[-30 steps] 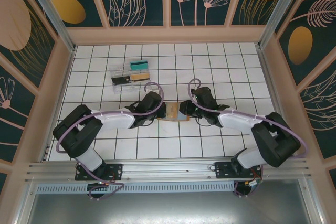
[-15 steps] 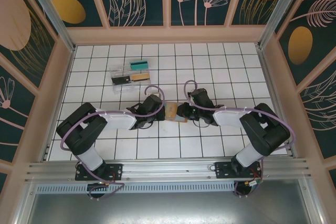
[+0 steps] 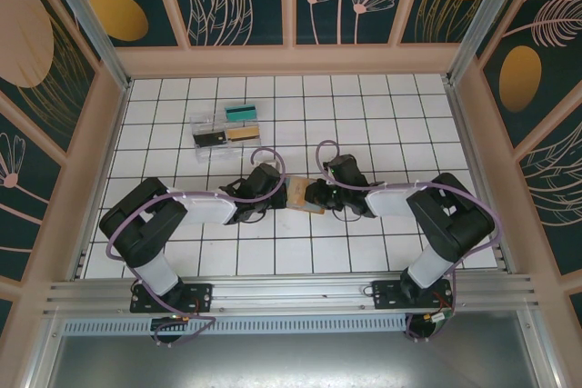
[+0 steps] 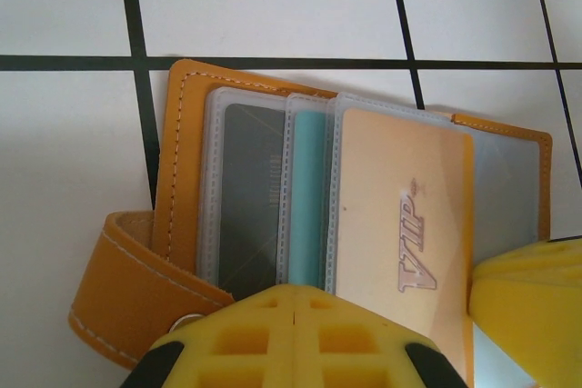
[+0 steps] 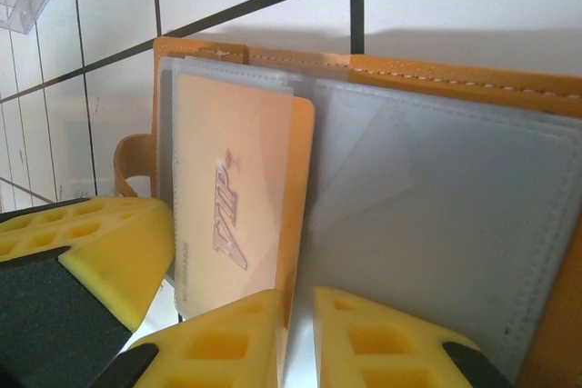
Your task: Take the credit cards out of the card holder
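The card holder [image 4: 182, 134] lies open on the tiled floor, orange-brown leather with clear sleeves. A dark grey card [image 4: 250, 197], a teal card [image 4: 309, 197] and an orange VIP card [image 4: 400, 224] sit in overlapping sleeves. My left gripper [image 4: 298, 293] is shut, its tips pressed on the holder's near edge. My right gripper [image 5: 300, 302] stands a narrow gap open at the VIP card's [image 5: 236, 206] free edge, which sticks out of its sleeve and meets the left finger. From above, the holder [image 3: 298, 195] lies between the left gripper [image 3: 280, 194] and right gripper [image 3: 314, 195].
A clear plastic tray [image 3: 227, 124] with teal, black and tan pieces stands behind and to the left, one corner at the right wrist view's top left. An empty pale grey sleeve [image 5: 436, 224] covers the holder's right half. Wooden walls ring the floor.
My right arm has folded in and brought its gripper left against the holder, its jaws narrowing slightly. The left gripper stays shut on the holder.
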Robot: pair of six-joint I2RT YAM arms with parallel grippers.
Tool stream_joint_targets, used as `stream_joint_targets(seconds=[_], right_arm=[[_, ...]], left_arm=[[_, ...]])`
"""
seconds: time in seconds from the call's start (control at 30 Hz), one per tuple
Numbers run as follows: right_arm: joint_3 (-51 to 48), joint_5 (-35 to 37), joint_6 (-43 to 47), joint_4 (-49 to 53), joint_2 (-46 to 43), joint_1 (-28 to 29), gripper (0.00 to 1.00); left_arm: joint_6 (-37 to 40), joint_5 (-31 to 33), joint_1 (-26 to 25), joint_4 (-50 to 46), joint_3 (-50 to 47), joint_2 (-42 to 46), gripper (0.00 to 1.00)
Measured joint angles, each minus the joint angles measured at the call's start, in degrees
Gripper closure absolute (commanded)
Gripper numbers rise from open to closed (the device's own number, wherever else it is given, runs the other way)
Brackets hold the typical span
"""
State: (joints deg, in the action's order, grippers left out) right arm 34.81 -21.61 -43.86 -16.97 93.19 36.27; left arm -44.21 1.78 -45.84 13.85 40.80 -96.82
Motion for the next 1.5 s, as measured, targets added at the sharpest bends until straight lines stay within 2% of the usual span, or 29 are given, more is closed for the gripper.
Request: stream_joint_targets(seconds=[0.2, 0.3, 0.33, 0.37, 0.73, 1.2, 1.4, 1.5], right_arm=[[0.0, -1.5, -0.5, -1.9, 0.4, 0.0, 0.83], [0.0, -2.1, -0.9, -2.6, 1.1, 0.0, 0.92], [0.0, -2.3, -1.1, -2.8, 1.2, 0.0, 0.99], [0.0, -2.4, -1.2, -3.0, 1.3, 0.0, 1.00], [-3.5, -2.6, -1.9, -3.9, -2.2, -2.8, 1.00], [-15.5, -3.8, 0.6, -1.5, -20.3, -12.0, 1.00], [-16.7, -3.9, 1.1, -1.3, -20.9, -12.4, 1.00], [-16.7, -4.0, 1.1, -2.1, -19.7, -12.4, 0.93]], left_arm=[[0.0, -0.2, 0.0, 0.1, -0.1, 0.0, 1.00], [0.0, -0.2, 0.0, 0.3, -0.2, 0.0, 1.00], [0.0, -0.3, 0.0, 0.3, -0.2, 0.0, 1.00], [0.0, -0.2, 0.0, 0.4, -0.3, 0.0, 1.00], [-0.2, 0.5, 0.0, 0.8, -0.2, -0.5, 1.00], [-0.5, 0.7, 0.0, -1.0, 0.2, -1.4, 1.00], [-0.5, 0.5, 0.0, -0.9, 0.2, -1.5, 1.00], [-0.5, 0.4, 0.0, -1.0, 0.2, -1.4, 0.95]])
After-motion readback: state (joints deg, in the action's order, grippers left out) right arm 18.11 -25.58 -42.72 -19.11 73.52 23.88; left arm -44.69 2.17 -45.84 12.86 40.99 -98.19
